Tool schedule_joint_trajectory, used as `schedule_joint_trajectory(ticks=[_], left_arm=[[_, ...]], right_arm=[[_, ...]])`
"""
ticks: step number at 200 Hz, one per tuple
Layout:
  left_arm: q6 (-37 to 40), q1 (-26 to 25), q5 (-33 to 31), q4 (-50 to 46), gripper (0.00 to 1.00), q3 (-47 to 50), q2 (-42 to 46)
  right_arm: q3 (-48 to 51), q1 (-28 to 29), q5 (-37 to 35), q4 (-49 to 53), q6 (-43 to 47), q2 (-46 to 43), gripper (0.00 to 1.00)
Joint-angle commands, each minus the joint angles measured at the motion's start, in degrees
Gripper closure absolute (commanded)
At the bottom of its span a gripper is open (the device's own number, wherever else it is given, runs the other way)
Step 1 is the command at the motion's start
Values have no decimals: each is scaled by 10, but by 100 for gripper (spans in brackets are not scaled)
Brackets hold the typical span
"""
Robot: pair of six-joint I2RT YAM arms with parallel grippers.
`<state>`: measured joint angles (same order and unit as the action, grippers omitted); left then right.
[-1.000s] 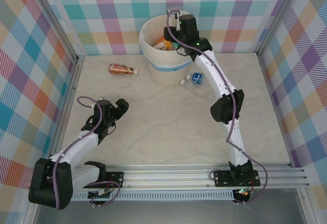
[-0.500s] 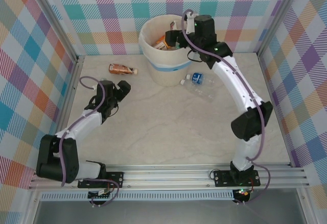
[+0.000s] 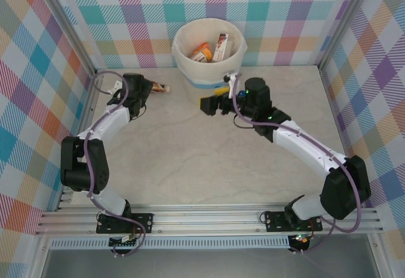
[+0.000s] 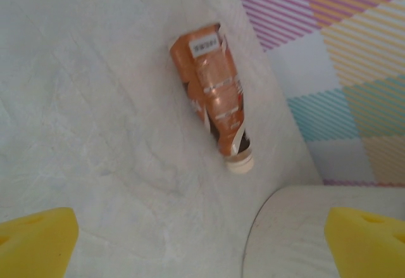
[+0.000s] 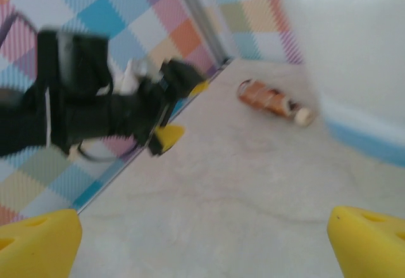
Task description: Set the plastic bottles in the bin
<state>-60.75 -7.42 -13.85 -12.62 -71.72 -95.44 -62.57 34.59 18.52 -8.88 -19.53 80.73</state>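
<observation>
An orange-brown plastic bottle [image 4: 215,91] with a white cap lies on its side on the table, left of the bin [image 3: 209,75]. My left gripper [image 3: 147,89] hovers open just short of the bottle [image 3: 162,88], nothing between its yellow fingertips [image 4: 35,240]. The round cream bin with a blue band holds orange and white packages. My right gripper [image 3: 212,99] hangs open and empty in front of the bin, facing left. Its camera sees the same bottle [image 5: 272,101] and the bin's wall [image 5: 354,69].
The bin's curved wall [image 4: 316,233] sits close to my left gripper's right finger. The left arm [image 5: 95,107] runs along the plaid left wall [image 3: 44,88]. The right arm [image 3: 304,145] stretches across the right half of the table.
The right gripper came out of the bin, opened wide and moved back in front of it, its arm now over the clear bottle. The left gripper advanced up to the orange-brown bottle.
</observation>
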Motion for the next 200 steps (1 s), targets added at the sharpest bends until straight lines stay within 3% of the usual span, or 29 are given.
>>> schedule_joint_trajectory(ticks=[1,38,94,149,180,200], left_arm=[[-84,-2,-60,-108,0,-83,-77],[-153,-3,-72,-338,0,-353,-239],[-221,-6,-124,-546,0,-713,-469],[-207,-7,-169,-630,0,-979,-637],[-198,-5,-158,-585,0,-999,-675],[-179,-5,-155,-547,6,-999,-688]], right_arm=[[42,30,16,-136,-30,-10,0],[72,34,85,-163,-72,-1,0],[121,35,36,-99,-6,-70,0],[160,35,-8,-61,22,-141,0],[172,34,-35,-45,34,-164,0],[171,34,-43,-31,41,-169,0]])
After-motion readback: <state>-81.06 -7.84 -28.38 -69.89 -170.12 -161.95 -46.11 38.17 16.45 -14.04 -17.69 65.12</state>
